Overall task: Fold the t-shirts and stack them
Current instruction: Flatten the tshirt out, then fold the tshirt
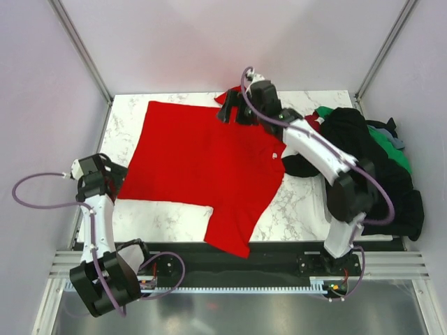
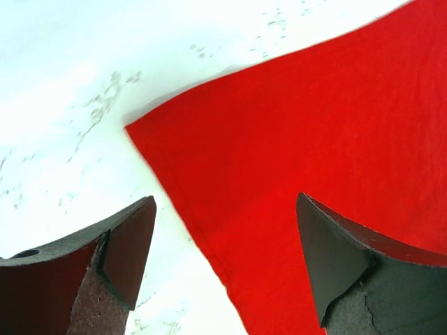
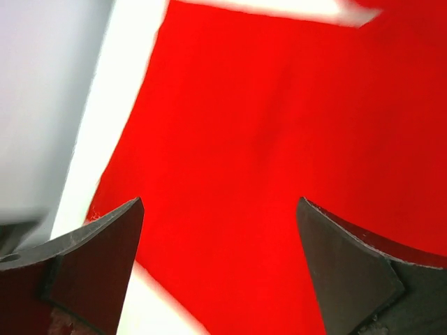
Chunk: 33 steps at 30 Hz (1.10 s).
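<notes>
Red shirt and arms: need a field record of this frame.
shirt: red shirt, spread flat on table, unfolded
label: white neck label, on the shirt's right side
left jaws: open, above the shirt's left corner, holding nothing
right jaws: open, above the shirt's far edge, holding nothing
others: pile of black and green shirts, heaped at the table's right edge
stack: nothing folded yet
</notes>
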{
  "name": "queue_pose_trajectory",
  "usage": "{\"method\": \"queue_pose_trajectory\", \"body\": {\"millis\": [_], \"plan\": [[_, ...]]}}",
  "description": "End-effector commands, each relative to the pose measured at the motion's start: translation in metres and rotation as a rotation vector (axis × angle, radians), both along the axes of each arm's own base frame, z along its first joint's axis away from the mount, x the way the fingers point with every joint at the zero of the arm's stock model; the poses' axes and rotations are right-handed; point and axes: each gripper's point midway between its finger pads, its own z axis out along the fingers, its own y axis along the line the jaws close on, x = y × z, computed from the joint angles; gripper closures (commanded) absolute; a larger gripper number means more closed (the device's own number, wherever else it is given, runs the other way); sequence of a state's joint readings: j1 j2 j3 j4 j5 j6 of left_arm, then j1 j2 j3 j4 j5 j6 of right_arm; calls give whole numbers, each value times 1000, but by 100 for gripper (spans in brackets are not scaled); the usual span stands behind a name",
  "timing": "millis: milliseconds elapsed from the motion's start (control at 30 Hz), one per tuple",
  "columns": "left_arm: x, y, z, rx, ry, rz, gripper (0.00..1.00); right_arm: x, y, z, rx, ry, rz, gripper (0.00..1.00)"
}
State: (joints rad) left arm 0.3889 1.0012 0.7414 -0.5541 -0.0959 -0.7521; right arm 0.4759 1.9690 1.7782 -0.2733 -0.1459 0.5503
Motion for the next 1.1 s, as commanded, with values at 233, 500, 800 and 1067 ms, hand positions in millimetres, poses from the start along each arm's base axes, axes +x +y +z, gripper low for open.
{"method": "queue_pose_trajectory", "body": {"millis": [233,500,800,1067], "plan": [[-27,-10,-74,-172,87,153,18,-248,-56,-53,-78,275,1,2],[-11,12,-85,-107,150,157,24,-309,-95,-65,-80,298,22,2],[-2,24,-104,-78,193,174,47,-347,-92,-117,-71,457,61,2],[21,28,-102,-99,170,143,80,-407,-51,-165,-134,538,170,2]]}}
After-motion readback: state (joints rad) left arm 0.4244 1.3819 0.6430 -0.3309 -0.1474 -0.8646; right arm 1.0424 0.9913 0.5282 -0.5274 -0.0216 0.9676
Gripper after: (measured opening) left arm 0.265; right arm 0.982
